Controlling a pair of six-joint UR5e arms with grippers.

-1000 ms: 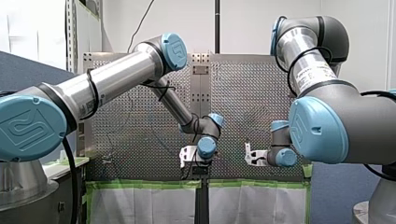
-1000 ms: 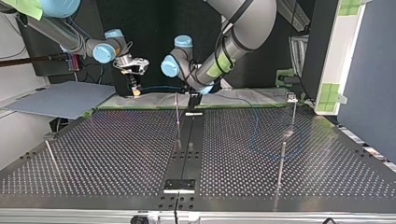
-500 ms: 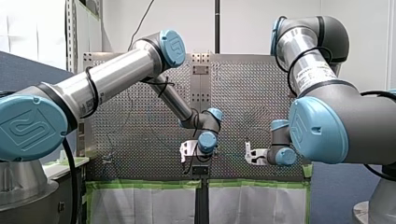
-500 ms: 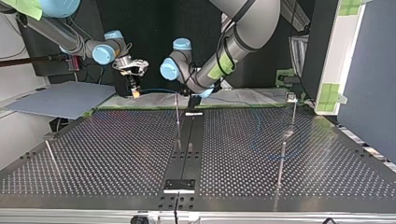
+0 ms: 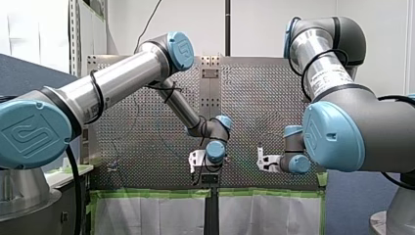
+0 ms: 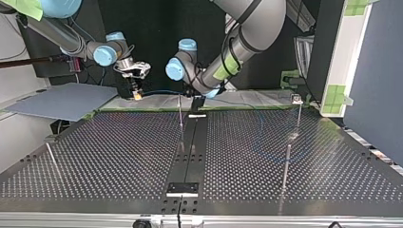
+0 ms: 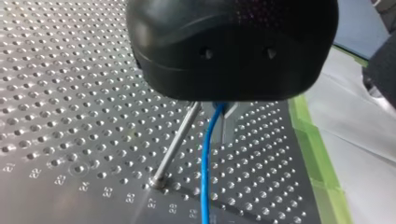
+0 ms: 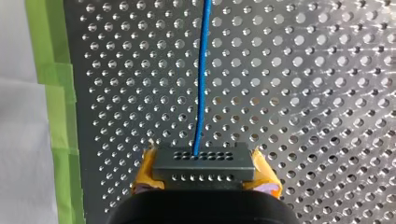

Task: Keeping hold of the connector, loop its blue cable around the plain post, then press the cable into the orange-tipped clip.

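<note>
Connector [image 8: 203, 163]: dark grey block, two rows of small holes on its face. It is pinched at both ends by the yellow pads [image 8: 145, 173] of the right end effector [image 8: 204, 171]. Long axis runs across, pad to pad; holed face points away from the wrist, out over the tabletop [image 8: 303, 93].

Cable [image 8: 201, 70]: thin, bright blue. It leaves the middle of the connector's face and runs straight ahead above the perforated plate, square to the block's long axis. Green tape [image 8: 56, 93] edges the plate alongside.

Top view: connector sits at the far left edge of the tabletop. The cable stretches right from there toward the post [image 6: 180, 111] at far centre.

Left end effector [image 7: 224, 111]: low beside the post, with the cable coming out from under its black housing and passing just beside the post's base. Cannot tell whether it is spread or pressed together.
</note>
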